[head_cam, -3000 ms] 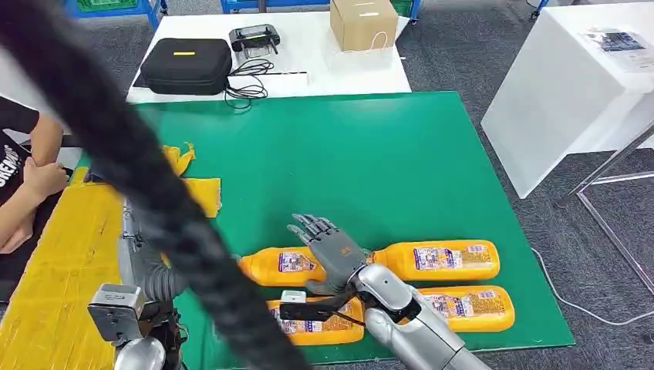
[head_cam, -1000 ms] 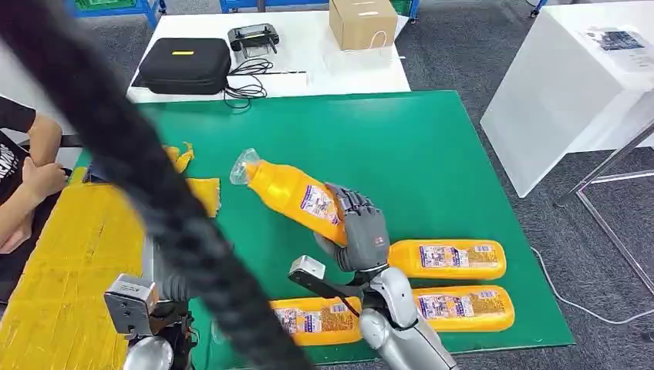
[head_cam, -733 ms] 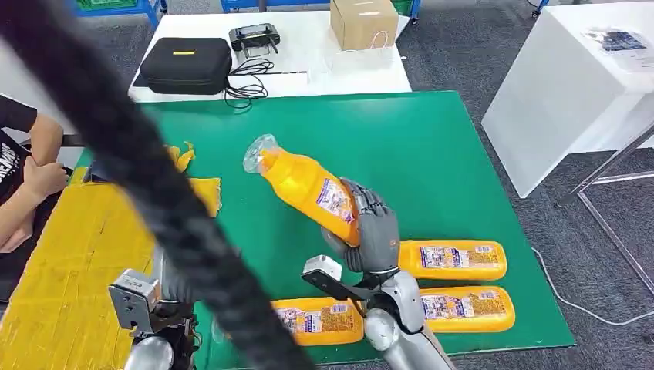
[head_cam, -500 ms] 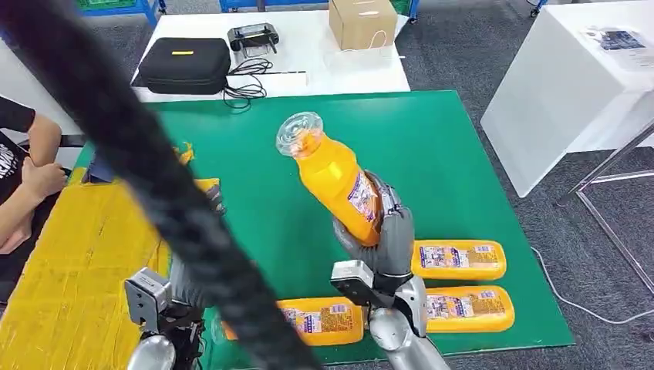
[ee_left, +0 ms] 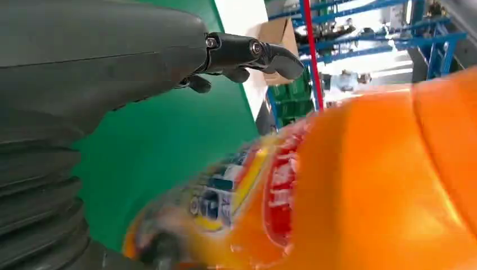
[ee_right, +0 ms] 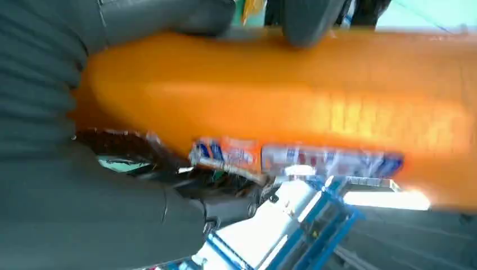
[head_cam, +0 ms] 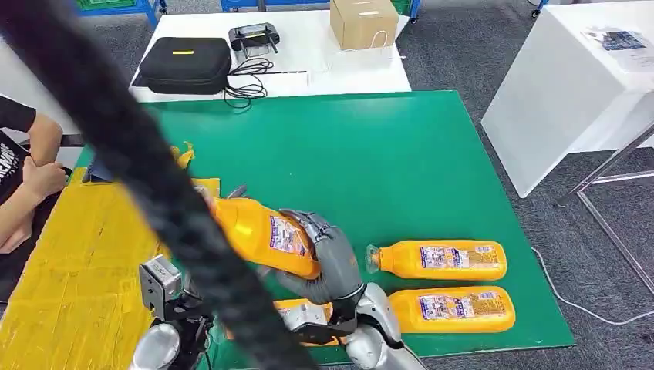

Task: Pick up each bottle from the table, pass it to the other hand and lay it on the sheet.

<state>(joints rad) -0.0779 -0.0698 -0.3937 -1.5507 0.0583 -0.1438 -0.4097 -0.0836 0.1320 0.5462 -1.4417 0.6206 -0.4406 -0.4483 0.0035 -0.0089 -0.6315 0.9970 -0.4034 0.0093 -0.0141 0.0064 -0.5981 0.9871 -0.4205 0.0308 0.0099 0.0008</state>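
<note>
My right hand [head_cam: 328,262] grips an orange bottle [head_cam: 262,231] by its body, above the green mat [head_cam: 370,154]. The bottle is tilted, its neck pointing left toward the yellow sheet [head_cam: 62,262]. In the right wrist view the bottle [ee_right: 292,101] runs across the picture, beside that hand [ee_right: 50,185]. My left hand [ee_left: 129,56] is close beside the bottle [ee_left: 365,185], and its dark fingers [ee_left: 253,49] are stretched out over it, not closed. Two more bottles [head_cam: 436,260] [head_cam: 451,307] lie on the mat at the right. A third bottle [head_cam: 287,308] lies partly hidden under my right arm.
A thick black cable [head_cam: 116,131] crosses the head view and hides much of my left arm [head_cam: 158,281]. A person [head_cam: 23,177] sits at the left by the sheet. A white table [head_cam: 308,46] behind holds a black case, a controller and a cardboard box. Another white table [head_cam: 571,85] stands right.
My right hand took one bottle off the mat, raised it, then swung it left toward my left hand. My left arm moved across to meet it.
</note>
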